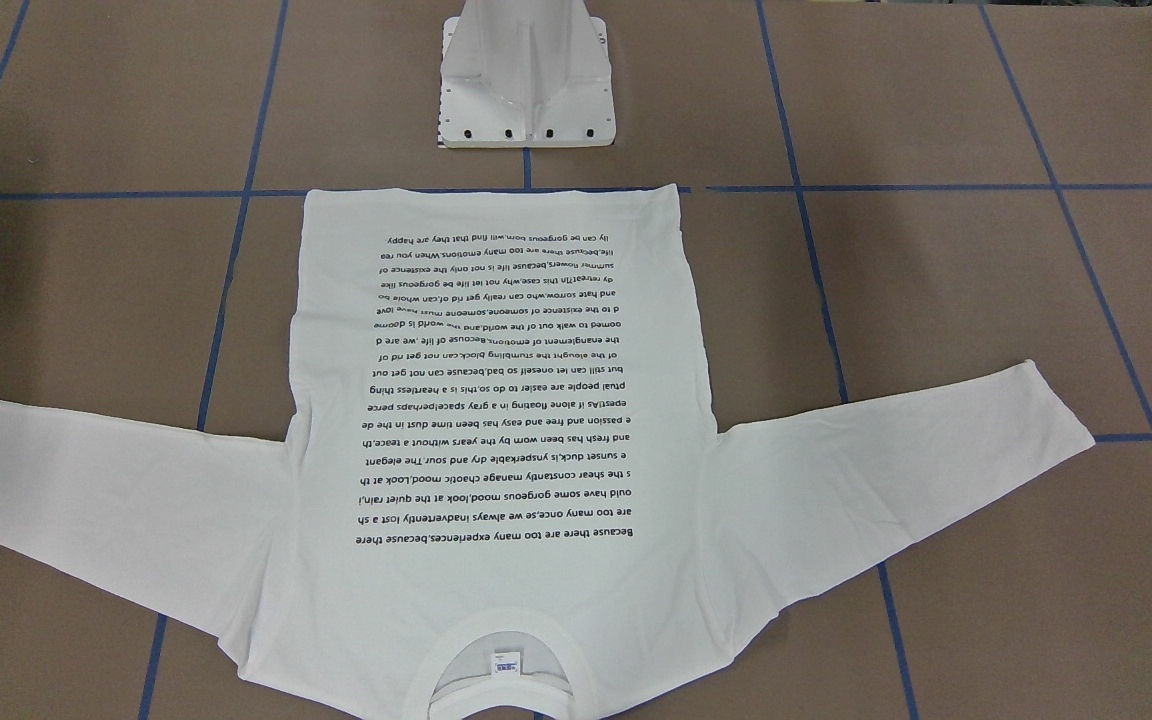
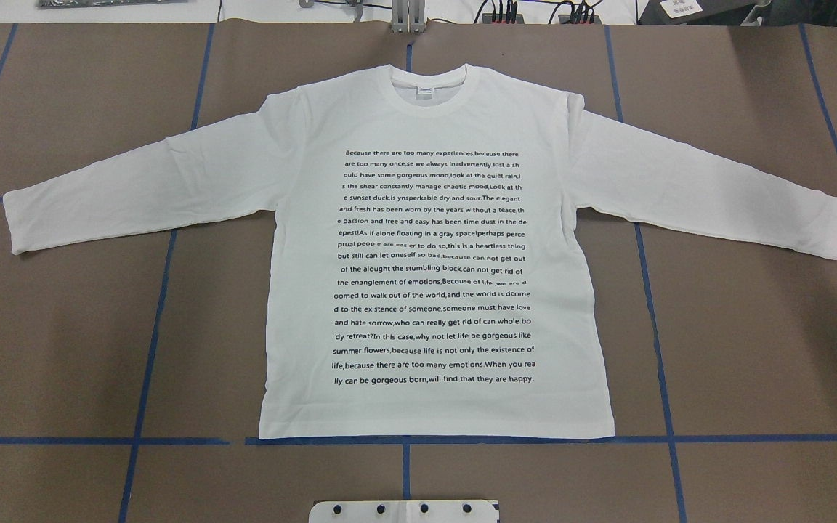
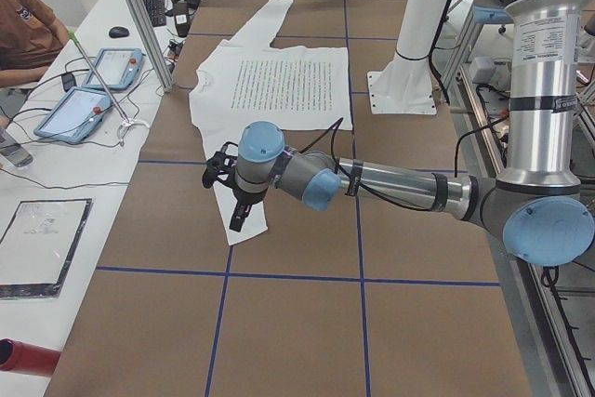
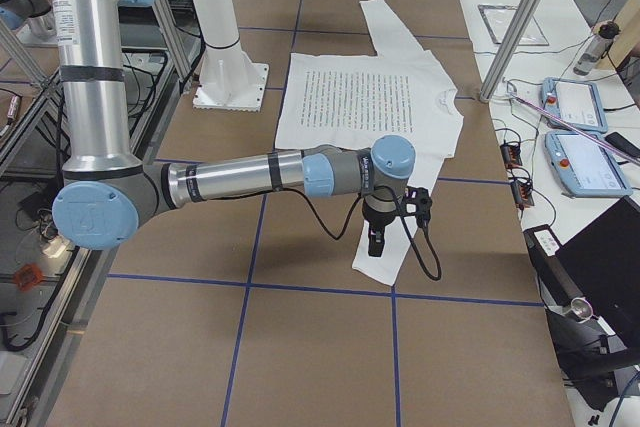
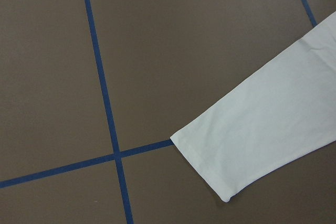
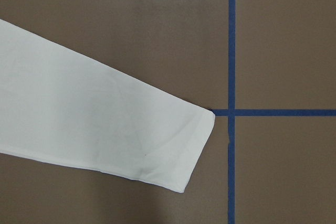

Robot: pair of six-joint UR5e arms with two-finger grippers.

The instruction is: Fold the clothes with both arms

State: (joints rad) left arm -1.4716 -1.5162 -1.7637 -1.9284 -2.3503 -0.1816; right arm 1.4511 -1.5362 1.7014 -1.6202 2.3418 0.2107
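One white T-shirt (image 2: 433, 240) lies flat on the table (image 2: 62, 349), text side up, collar far, sleeves out L & R. My left end effector (image 3: 236, 218) hangs over the left cuff (image 5: 210, 166), my right end effector (image 4: 375, 239) over the right cuff (image 6: 191, 150). Both are spread open.

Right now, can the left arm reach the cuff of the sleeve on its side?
Probably yes: the left pincer hangs over that cuff, which lies flat on the table with nothing on it.
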